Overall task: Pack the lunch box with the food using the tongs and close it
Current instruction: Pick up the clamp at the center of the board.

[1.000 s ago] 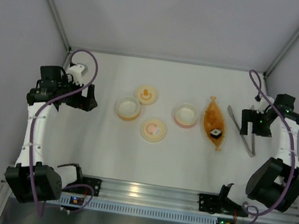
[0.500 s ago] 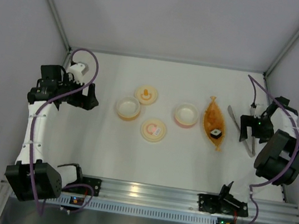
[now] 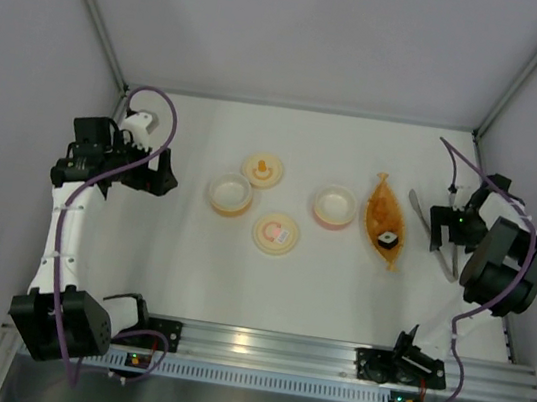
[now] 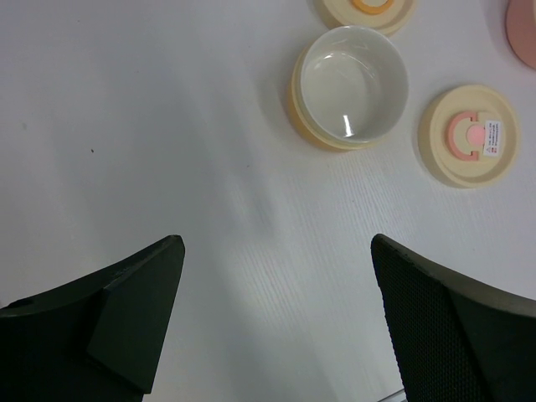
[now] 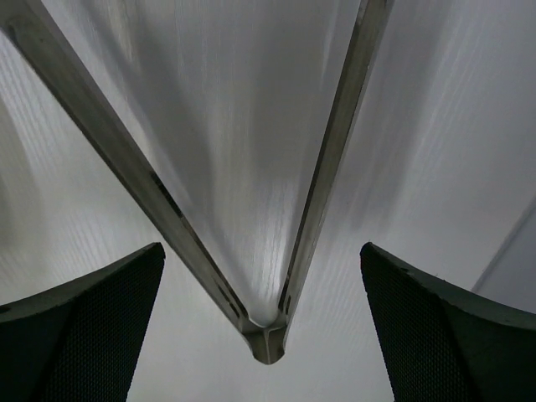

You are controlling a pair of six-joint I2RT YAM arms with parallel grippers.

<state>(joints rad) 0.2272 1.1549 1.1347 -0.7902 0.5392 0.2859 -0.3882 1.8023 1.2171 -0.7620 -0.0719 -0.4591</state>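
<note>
Packing has not begun, as far as these views show. The lunch box [image 3: 334,207] stands uncovered with nothing orange inside it. Its lid [image 3: 276,234] lies flat on the table [image 3: 336,292], apart from the box, to its left and nearer the arm bases. The orange bag [image 3: 386,222] of food lies just to the right of the lunch box, and the tongs [image 5: 331,167] lie beyond the bag, further right again.

The right gripper [image 3: 446,231] hangs over the tongs with its jaws spread wide and nothing between them gripped. The left gripper [image 3: 156,176] sits well to the left of the lunch box, equally wide and empty. So everything is left to do: taking up the tongs, moving the chunks across, fitting the lid.

The right wrist view gives what the top view hides under the gripper — the hinged end of the tongs lying midway between the two fingers, its thin arms fanning away in a V. There seems to be a gap on either side, though whether the fingers have come down level with the metal is not clear.

The left wrist view shows a second, orange-rimmed container [image 4: 350,88], bare inside, with the pink-marked lid beside it and only a sliver of the lunch box at the frame edge. Only the top view takes in the whole row, including an orange-marked lid [image 3: 263,170] to the left of the lunch box.
</note>
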